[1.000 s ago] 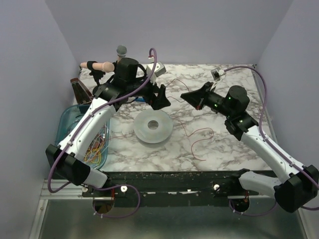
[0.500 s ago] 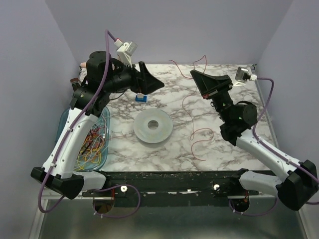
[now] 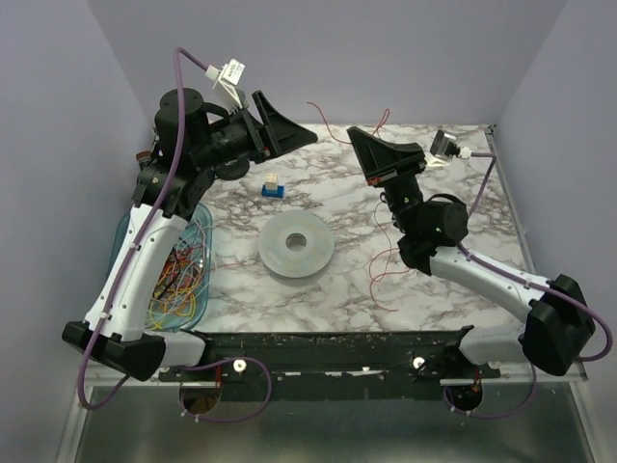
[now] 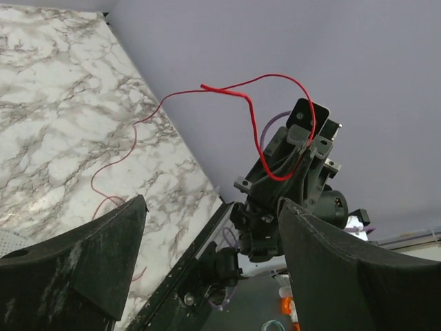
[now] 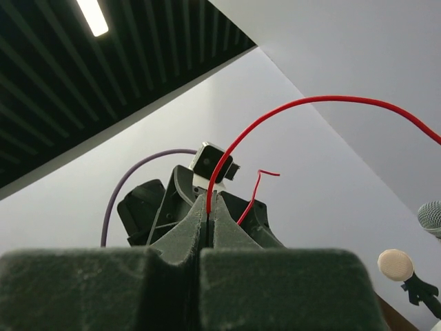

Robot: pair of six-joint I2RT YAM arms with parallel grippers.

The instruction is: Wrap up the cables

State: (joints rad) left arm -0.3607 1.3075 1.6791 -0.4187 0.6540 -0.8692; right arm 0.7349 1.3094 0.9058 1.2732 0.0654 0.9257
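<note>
- A bin (image 3: 123, 231) at the table's (image 3: 241, 289) left edge held a tangle of loose cables (image 3: 178, 285), yellow, orange and dark red, none of them wrapped
- The left gripper (image 3: 289, 133) hung high over the far left of the table, its jaws spread wide with nothing between them; in its own view it looked across at the other arm
- A small blue block (image 3: 273, 186) sat on the table just beyond the spool (image 3: 296, 244), which lay flat near the middle with no wire visibly on it
- The red wire (image 4: 255, 79) was the one being worked: part of it arched in the air between the two grippers, with a short free end sticking out towards the left one, and the rest trailed down to curl on the table right of the spool
- The right gripper (image 5: 209, 221) was raised, its fingers pressed together and pinching the red wire at their tips
- The step in hand looked like the start of the wrap, with the wire lifted clear and held up for the other arm
- The next move probably called for the left gripper to come in, line its open jaws around the free end close to the pinch, and shut
- So thin and springy a strand could slip out of the gap, so a slow, well-aimed approach seemed wise
</note>
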